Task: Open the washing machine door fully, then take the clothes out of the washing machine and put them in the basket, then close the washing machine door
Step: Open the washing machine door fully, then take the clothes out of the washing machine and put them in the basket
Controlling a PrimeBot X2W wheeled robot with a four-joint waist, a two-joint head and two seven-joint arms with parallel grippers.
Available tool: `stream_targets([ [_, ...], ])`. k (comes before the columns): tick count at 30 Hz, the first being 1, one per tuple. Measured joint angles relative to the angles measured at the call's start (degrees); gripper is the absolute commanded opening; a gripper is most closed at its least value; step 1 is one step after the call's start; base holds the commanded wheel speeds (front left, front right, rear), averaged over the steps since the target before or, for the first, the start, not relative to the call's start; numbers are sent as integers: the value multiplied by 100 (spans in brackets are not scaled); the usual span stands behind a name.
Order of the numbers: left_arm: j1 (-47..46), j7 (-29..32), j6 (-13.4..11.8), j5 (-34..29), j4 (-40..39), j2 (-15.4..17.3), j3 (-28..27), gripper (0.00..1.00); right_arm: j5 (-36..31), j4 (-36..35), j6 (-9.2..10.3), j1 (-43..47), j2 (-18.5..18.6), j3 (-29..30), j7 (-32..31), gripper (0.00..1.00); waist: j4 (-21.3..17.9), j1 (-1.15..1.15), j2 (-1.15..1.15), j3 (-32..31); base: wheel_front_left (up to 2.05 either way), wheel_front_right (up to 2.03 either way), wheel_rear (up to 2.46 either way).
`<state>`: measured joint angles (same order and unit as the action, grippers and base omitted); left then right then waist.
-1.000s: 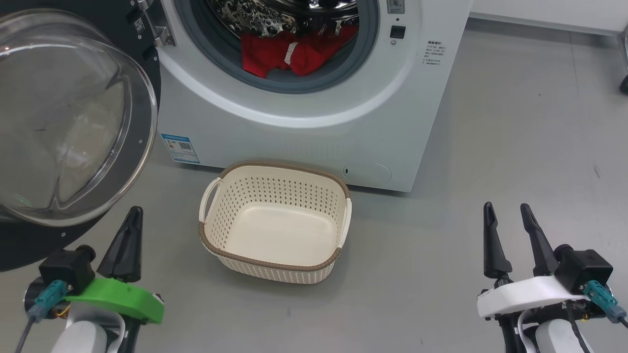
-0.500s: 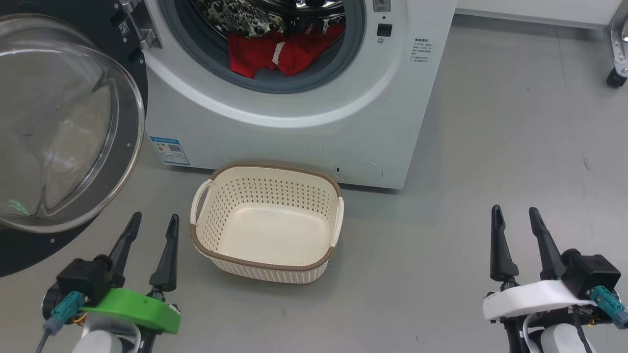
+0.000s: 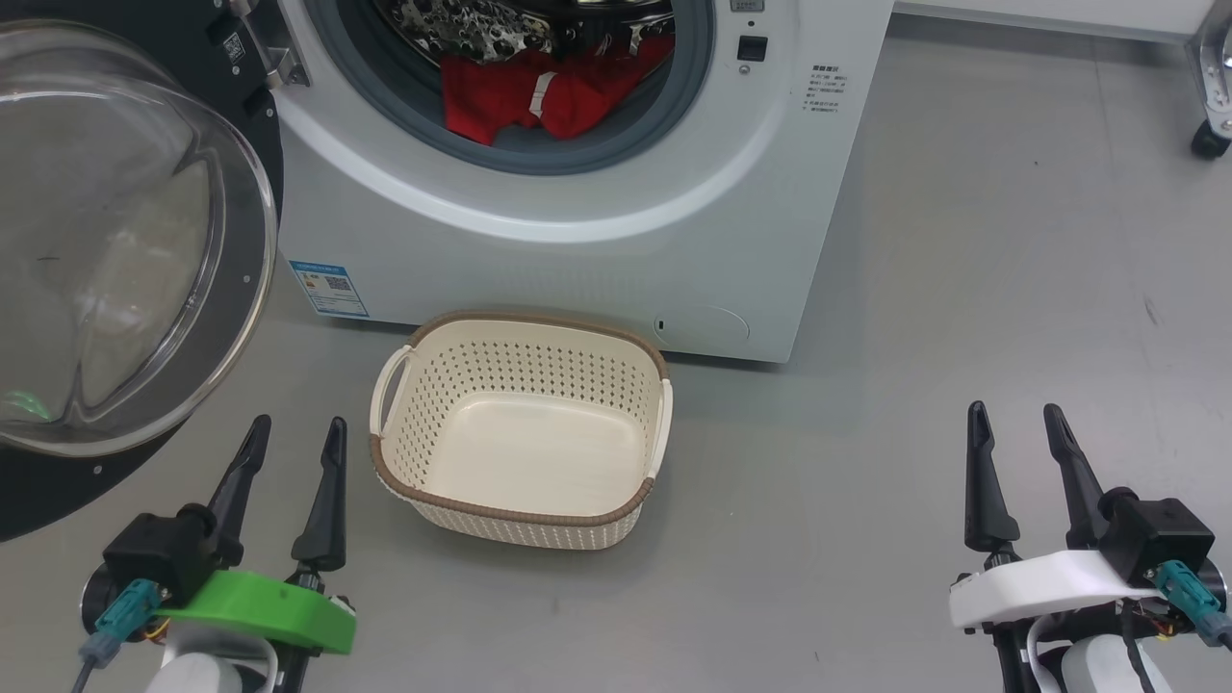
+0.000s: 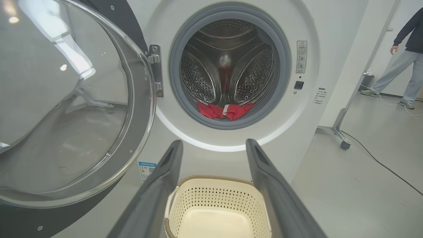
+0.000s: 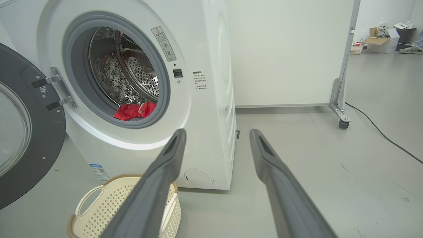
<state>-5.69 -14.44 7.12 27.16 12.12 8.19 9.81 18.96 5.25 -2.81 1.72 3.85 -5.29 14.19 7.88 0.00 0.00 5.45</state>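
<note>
Though the clothes (image 3: 539, 96) lie unmoved, the left gripper (image 3: 298, 423) has opened.

1. The washing machine (image 3: 597, 260) stands at the back, with its door (image 3: 115, 250) swung out to the left and hinged beside the drum (image 3: 452, 24).
2. The clothes (image 3: 539, 96) lie in the drum, low at the front.
3. The basket (image 3: 525, 508) sits on the floor (image 3: 962, 289) just before the machine, below the drum.
4. The left gripper (image 3: 298, 423) is near the basket's left, under the door; the right gripper (image 3: 1015, 411) is well apart on the basket's right.
</note>
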Motion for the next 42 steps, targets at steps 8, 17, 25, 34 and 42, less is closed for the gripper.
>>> stream_targets([
  [8, 9, 0, 0, 3, -94, -5, 2, 100, -48, -37, 52, 1, -2, 23, 0, 100, -9, 0, 0, 20, 0, 0, 0],
  [17, 19, 0, 0, -13, -149, -10, -45, 100, -52, -40, 79, 1, -4, 54, 0, 100, -2, 0, 0, 14, 0, 0, 0],
  [25, 76, 0, 0, -35, -186, -11, -67, 100, -51, -42, 79, 2, -11, 54, 0, 100, -11, 0, 0, 12, 0, 0, 0],
  [34, 88, 0, 0, -56, -230, -30, -42, 100, -51, -51, 78, 3, -18, 55, 0, 100, -21, 0, 0, 15, 0, 0, 0],
  [42, 123, 0, 0, -20, -334, -20, 235, 100, -51, -51, 77, 4, -26, 54, 0, 100, -27, 0, 0, 5, 2, -4, 2],
])
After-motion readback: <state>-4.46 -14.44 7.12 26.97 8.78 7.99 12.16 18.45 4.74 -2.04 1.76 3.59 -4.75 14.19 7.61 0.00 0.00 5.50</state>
